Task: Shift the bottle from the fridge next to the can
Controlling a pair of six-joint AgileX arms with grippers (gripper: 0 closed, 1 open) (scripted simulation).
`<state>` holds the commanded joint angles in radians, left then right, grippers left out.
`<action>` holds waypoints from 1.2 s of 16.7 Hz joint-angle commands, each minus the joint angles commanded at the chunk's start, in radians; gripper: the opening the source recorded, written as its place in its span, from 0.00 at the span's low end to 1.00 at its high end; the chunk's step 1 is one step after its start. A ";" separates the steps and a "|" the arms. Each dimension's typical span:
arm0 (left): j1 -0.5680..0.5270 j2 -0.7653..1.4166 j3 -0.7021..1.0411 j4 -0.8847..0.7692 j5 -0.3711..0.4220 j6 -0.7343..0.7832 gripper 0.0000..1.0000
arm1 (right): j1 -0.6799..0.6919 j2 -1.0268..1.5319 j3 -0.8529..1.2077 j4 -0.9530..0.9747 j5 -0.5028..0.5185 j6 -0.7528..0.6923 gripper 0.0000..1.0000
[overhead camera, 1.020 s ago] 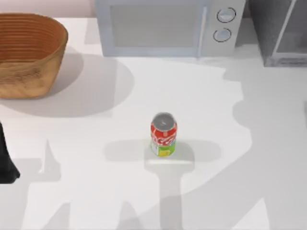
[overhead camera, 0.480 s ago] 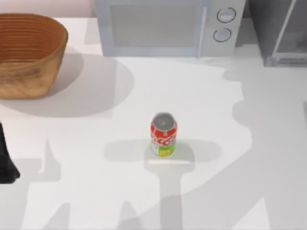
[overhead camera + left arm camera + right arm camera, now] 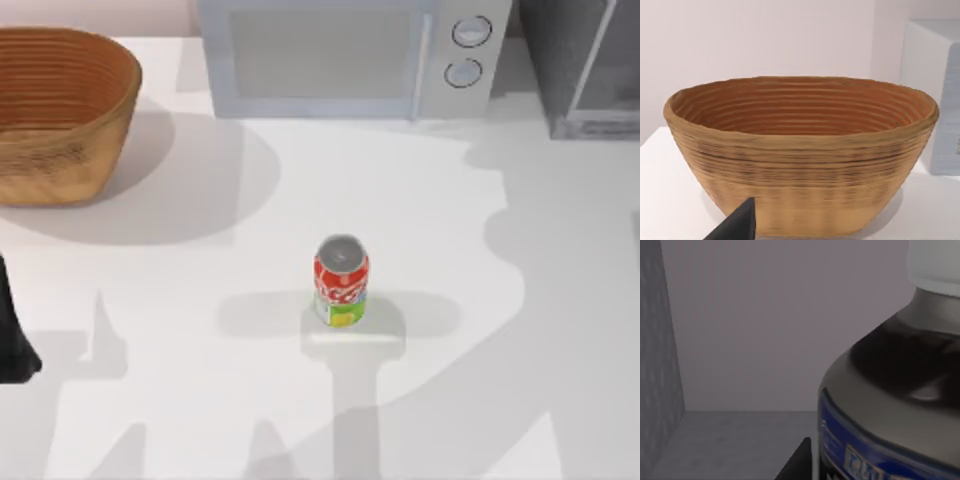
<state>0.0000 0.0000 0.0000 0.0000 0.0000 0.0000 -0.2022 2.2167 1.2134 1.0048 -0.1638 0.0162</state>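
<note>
The bottle (image 3: 890,385) stands inside the fridge (image 3: 585,65), at the right of the right wrist view, white cap uppermost, against the grey interior walls. One dark finger (image 3: 797,462) of the right gripper lies just beside its label; whether the jaws are spread or pinching cannot be told. The can (image 3: 341,281) stands upright at centre frame of the top view. The left arm (image 3: 12,330) is parked at the left edge, facing the basket (image 3: 800,150); its gripper state cannot be told. The microwave (image 3: 350,55) occupies the upper centre.

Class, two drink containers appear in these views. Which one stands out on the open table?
The can, short, red and silver-topped, mid-table. The bottle, white-capped with a blue label, stands inside grey walls.
</note>
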 joint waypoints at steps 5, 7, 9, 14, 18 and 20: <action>0.000 0.000 0.000 0.000 0.000 0.000 1.00 | 0.001 -0.066 0.022 -0.091 -0.001 0.001 0.00; 0.000 0.000 0.000 0.000 0.000 0.000 1.00 | 0.000 -0.098 0.035 -0.142 -0.001 0.001 0.00; 0.000 0.000 0.000 0.000 0.000 0.000 1.00 | 0.000 -0.120 0.045 -0.165 -0.002 0.001 0.00; 0.000 0.000 0.000 0.000 0.000 0.000 1.00 | -0.003 -0.129 0.027 -0.157 -0.004 0.003 0.00; 0.000 0.000 0.000 0.000 0.000 0.000 1.00 | -0.025 -0.237 -0.128 -0.113 -0.026 0.004 0.00; 0.000 0.000 0.000 0.000 0.000 0.000 1.00 | -0.039 -0.317 -0.259 -0.080 -0.043 0.004 0.00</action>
<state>0.0000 0.0000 0.0000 0.0000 0.0000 0.0000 -0.2414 1.8998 0.9548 0.9251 -0.2071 0.0206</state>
